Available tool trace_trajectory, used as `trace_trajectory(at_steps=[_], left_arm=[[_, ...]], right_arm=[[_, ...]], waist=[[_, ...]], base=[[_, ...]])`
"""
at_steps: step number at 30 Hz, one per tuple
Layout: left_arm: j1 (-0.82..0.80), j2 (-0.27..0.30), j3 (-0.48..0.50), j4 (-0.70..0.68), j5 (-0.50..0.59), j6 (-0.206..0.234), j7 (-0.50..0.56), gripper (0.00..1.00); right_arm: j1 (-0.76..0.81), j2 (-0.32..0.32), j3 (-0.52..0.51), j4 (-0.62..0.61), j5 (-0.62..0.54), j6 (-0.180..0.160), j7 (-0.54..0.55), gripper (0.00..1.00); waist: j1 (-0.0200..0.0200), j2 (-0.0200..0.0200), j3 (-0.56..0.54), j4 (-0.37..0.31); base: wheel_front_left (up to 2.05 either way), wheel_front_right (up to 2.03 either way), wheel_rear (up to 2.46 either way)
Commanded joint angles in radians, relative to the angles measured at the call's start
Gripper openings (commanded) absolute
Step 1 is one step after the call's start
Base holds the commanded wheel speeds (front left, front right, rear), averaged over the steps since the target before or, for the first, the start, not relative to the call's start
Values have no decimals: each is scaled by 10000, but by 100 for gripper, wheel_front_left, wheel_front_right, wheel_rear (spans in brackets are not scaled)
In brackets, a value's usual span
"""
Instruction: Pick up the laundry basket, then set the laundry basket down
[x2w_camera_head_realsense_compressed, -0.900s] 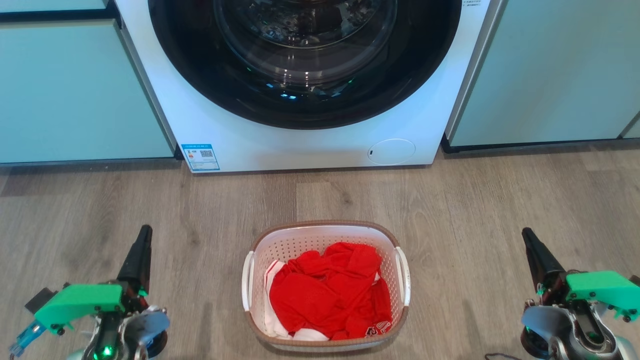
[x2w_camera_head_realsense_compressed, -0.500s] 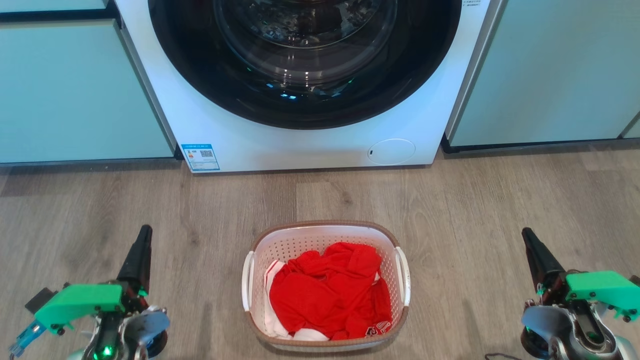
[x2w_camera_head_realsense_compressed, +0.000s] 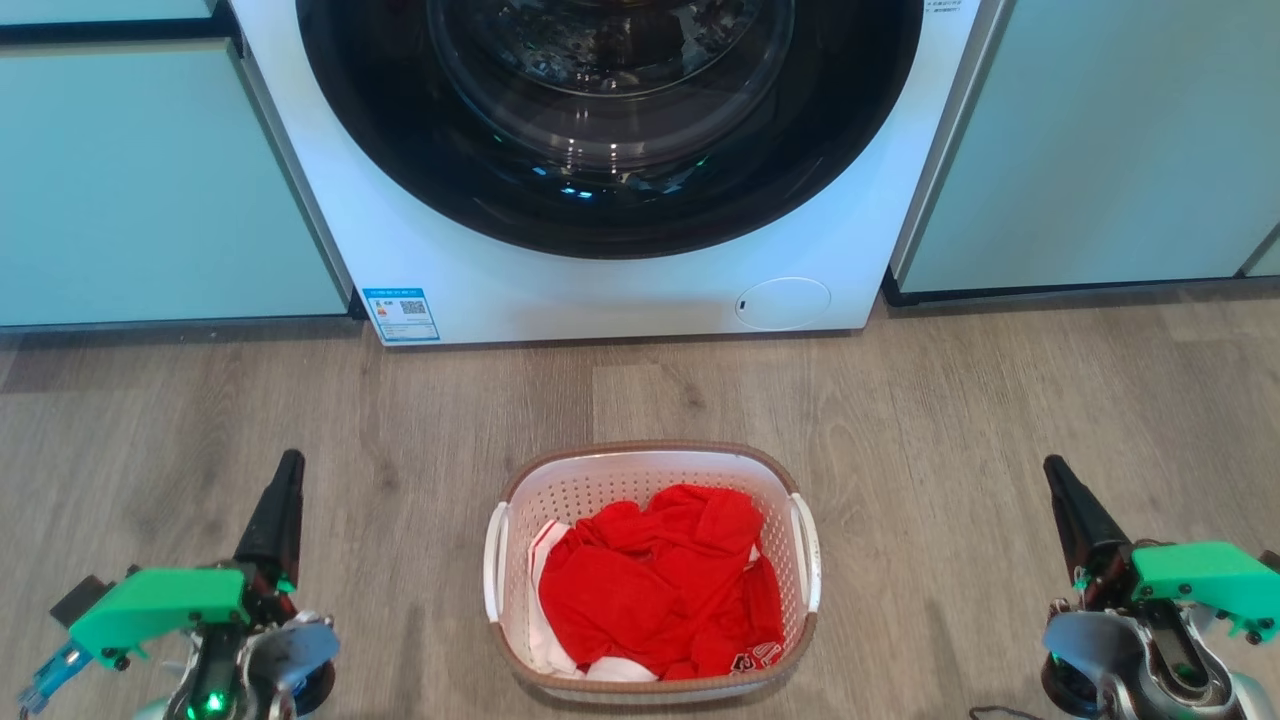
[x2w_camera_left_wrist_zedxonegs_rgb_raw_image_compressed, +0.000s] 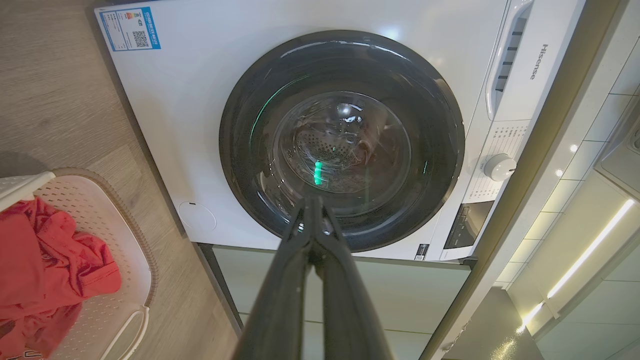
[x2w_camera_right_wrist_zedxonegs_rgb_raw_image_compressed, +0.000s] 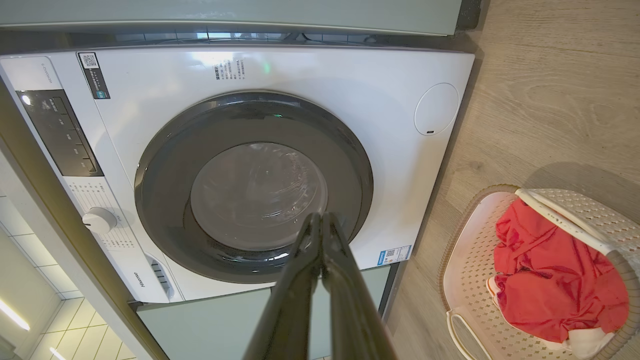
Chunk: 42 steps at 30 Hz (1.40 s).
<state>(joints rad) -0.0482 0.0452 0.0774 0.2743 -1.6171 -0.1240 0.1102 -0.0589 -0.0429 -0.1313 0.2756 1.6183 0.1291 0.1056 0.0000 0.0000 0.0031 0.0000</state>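
Basket: laundry basket stands upright on the wood floor, low centre in head view, in front of the washing machine w/ a bare strip of floor btwn them.
Basket build: white perforated walls, brown woven-look rim, a white handle on each short side.
Contents: red garment crumpled, covers most of the inside; a bit of white cloth shows under it at the near edge.
L hand: left hand low left in head view, well apart from the basket, touching nothing. Fingers pressed together to one tip in left wrist view, nothing btwn them, pointing at the machine's door.
R hand: right hand low right, approx. mirror of the left, well apart from the basket. Fingers together at the tip in right wrist view, nothing held.
Washer: white front-loader, dark round glass door; blue label at lower left of its front, round cover at lower right; white dial on the control panel.
Sides: pale green cabinets flank the machine.
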Motion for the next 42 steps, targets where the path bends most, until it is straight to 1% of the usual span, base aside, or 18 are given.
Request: trace_trajectory(at_steps=[1, 39, 40, 42], left_arm=[[-597, 50, 360, -295, 82, -67, 27, 0], [-597, 50, 360, -295, 82, -67, 27, 0], [-1, 0, 0, -1, 1, 0, -1, 100], [88, -6, -35, 185, 0, 9, -10, 100]], right_arm=[[-490, -73, 179, -309, -93, 16, 73, 0], [-490, -73, 179, -309, -93, 16, 73, 0], [-1, 0, 1, -1, -1, -2, -1, 100], [70, 29, 32, 184, 3, -2, -22, 100]], waist=[[0, 0, 0, 0], [0, 0, 0, 0], [0, 0, 0, 0], [0, 0, 0, 0]], base=[[0, 0, 0], [0, 0, 0], [0, 0, 0], [0, 0, 0]])
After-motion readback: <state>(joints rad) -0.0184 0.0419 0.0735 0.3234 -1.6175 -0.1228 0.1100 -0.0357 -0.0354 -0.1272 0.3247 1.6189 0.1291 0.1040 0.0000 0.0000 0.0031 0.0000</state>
